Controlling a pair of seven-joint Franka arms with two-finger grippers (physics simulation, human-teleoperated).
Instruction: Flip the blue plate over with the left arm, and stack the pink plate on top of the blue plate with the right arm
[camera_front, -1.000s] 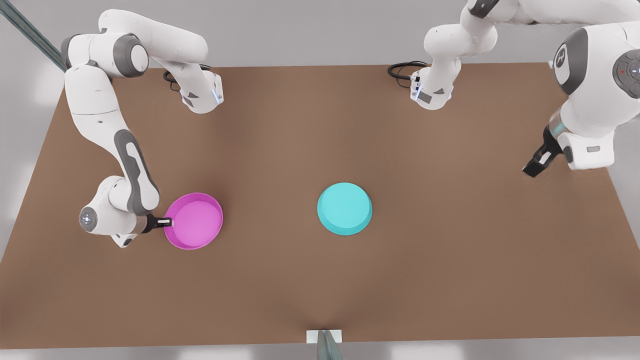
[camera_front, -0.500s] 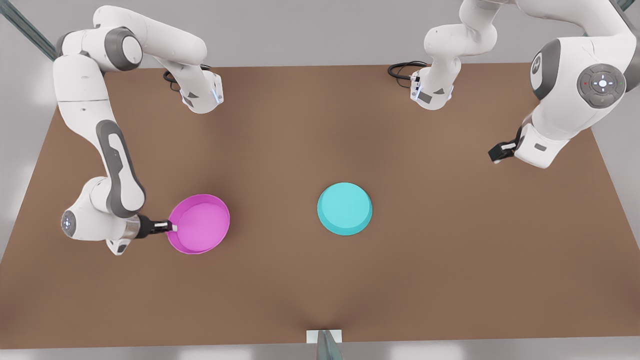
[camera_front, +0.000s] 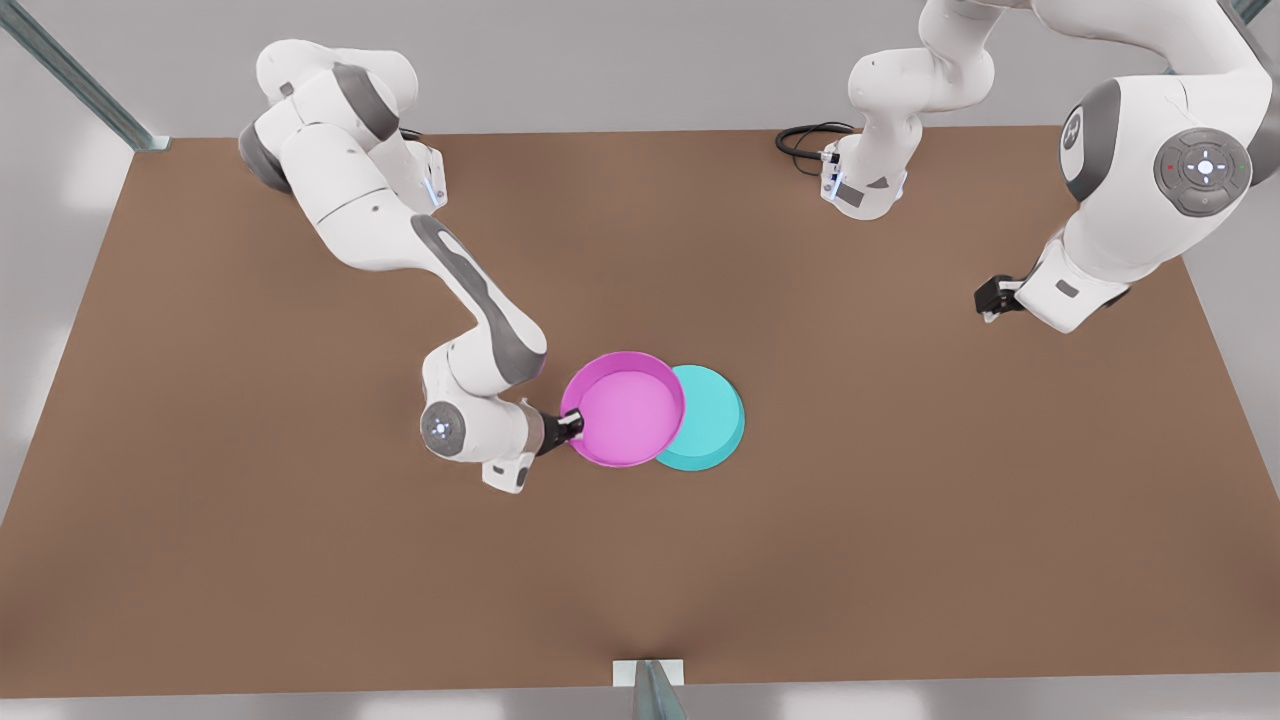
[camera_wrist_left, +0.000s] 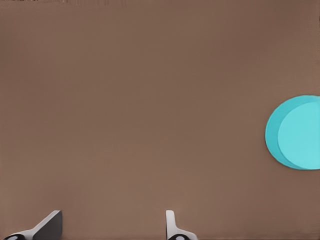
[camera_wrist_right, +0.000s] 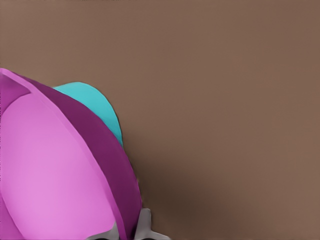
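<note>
The pink plate (camera_front: 625, 408) hangs above the table with its hollow side up, and its edge overlaps the blue plate (camera_front: 712, 425) from the front view's left. My right gripper (camera_front: 573, 428) is shut on the pink plate's rim at the side away from the blue plate. In the right wrist view the pink plate (camera_wrist_right: 55, 170) hides most of the blue plate (camera_wrist_right: 97, 107), with my fingers (camera_wrist_right: 144, 225) pinching the rim. The blue plate lies flat on the table. My left gripper (camera_front: 988, 298) waits open at the front view's far right, well away from the blue plate (camera_wrist_left: 297, 132).
The brown table (camera_front: 300, 560) has bare surface on all sides of the plates. The two arm bases (camera_front: 405, 190) (camera_front: 865, 185) and a black cable (camera_front: 805, 140) sit along the back edge. A metal bracket (camera_front: 648, 675) marks the front edge.
My right arm has carried the pink plate from the front view's left side toward the middle, until it overlaps the blue plate. My left gripper has barely moved over the last half second.
</note>
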